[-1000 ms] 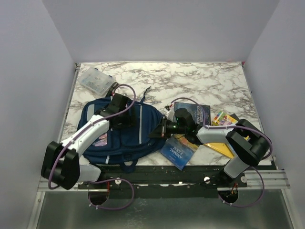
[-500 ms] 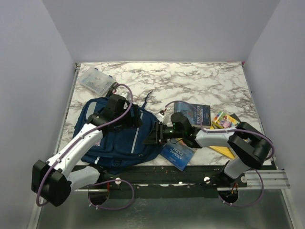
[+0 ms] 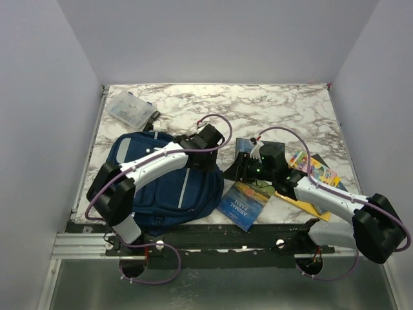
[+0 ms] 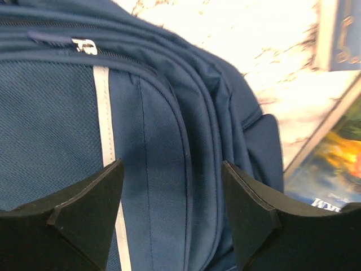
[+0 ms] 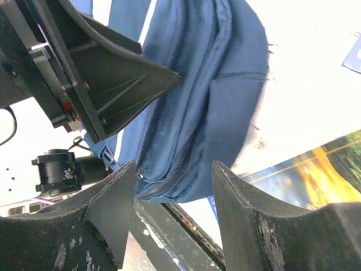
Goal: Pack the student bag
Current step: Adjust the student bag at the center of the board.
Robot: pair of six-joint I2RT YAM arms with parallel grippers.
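The student bag point(image 3: 161, 184) is a navy backpack with grey stripes, lying flat at the near left of the marble table. My left gripper point(image 3: 201, 157) hovers over its right-hand edge. In the left wrist view it point(image 4: 172, 195) stands open, with only the bag's zipped seams point(image 4: 169, 124) below the jaws. My right gripper point(image 3: 231, 170) sits just right of the bag, pointing at it. It point(image 5: 175, 195) is open too, with nothing between its fingers. The bag's side point(image 5: 208, 96) and the left gripper's fingers point(image 5: 107, 73) lie ahead of it.
A clear plastic box point(image 3: 131, 108) stands at the far left. Right of the bag lie a dark blue book point(image 3: 266, 152), a picture book point(image 3: 244, 204) at the near edge, a yellow flat item point(image 3: 303, 200) and a colourful crayon box point(image 3: 314, 165).
The right gripper opened and drew back to the right, off the bag. The left gripper swung rightward across the bag to its right edge, and the bag's raised side dropped flat.
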